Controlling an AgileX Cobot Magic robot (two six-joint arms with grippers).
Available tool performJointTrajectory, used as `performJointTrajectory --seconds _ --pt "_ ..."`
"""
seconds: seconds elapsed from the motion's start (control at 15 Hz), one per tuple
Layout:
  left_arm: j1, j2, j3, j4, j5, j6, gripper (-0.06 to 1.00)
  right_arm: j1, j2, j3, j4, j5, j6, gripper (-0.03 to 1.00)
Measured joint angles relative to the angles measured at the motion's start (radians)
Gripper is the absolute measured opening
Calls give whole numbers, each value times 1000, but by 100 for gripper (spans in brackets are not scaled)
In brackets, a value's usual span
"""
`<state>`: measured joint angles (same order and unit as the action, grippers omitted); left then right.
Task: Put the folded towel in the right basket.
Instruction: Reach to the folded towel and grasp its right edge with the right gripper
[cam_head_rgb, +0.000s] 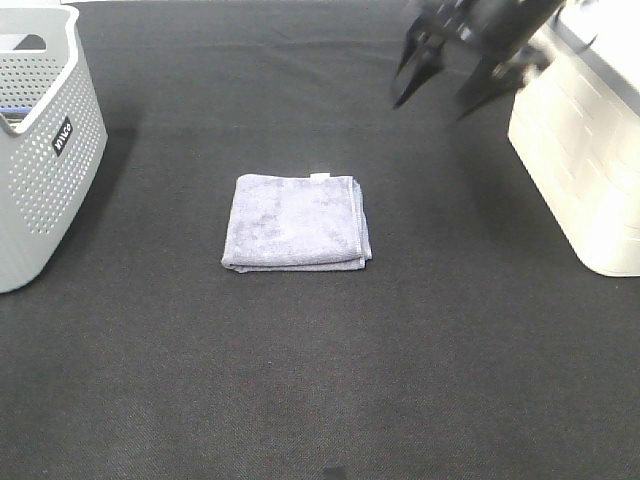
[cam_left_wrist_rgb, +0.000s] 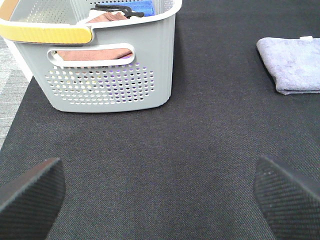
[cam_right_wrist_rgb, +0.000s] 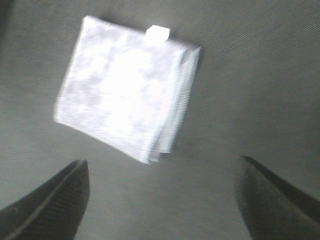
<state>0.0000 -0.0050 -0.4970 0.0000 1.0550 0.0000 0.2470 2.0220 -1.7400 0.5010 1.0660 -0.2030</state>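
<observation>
Towel (cam_head_rgb: 297, 222) lay flat, left of and nearer than your right gripper (cam_head_rgb: 430, 108), its jaws apart and empty; open mat (cam_head_rgb: 300, 380) ringed every edge, basket (cam_head_rgb: 575, 160) at right.

A: Where is the towel (cam_head_rgb: 296, 222) from the right hand (cam_head_rgb: 432, 100)?
B: Flat on the desk (cam_head_rgb: 300, 380), below that hand and off to its left, toward the middle. They are apart, and nothing lies between its fingers.
A: And the right basket (cam_head_rgb: 590, 150)?
B: Just beside the hand on its right, at the desk's edge, well apart from the towel.
A: The left hand (cam_left_wrist_rgb: 160, 195)?
B: Low over the desk. The left basket (cam_left_wrist_rgb: 115, 75) stands ahead of it, with cloths (cam_left_wrist_rgb: 95, 52) lying inside. The towel lies off to the right, well apart from that basket.
</observation>
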Motion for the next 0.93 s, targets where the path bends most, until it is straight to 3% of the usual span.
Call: performJointTrajectory --seconds 0.2,0.47,0.93 --pt "0 0 0 0 0 0 97 0 146 -73 82 63 12 75" --pt "0 0 0 0 0 0 97 0 312 -224 119 124 13 75" --pt "0 0 0 0 0 0 97 0 403 -252 132 117 4 75"
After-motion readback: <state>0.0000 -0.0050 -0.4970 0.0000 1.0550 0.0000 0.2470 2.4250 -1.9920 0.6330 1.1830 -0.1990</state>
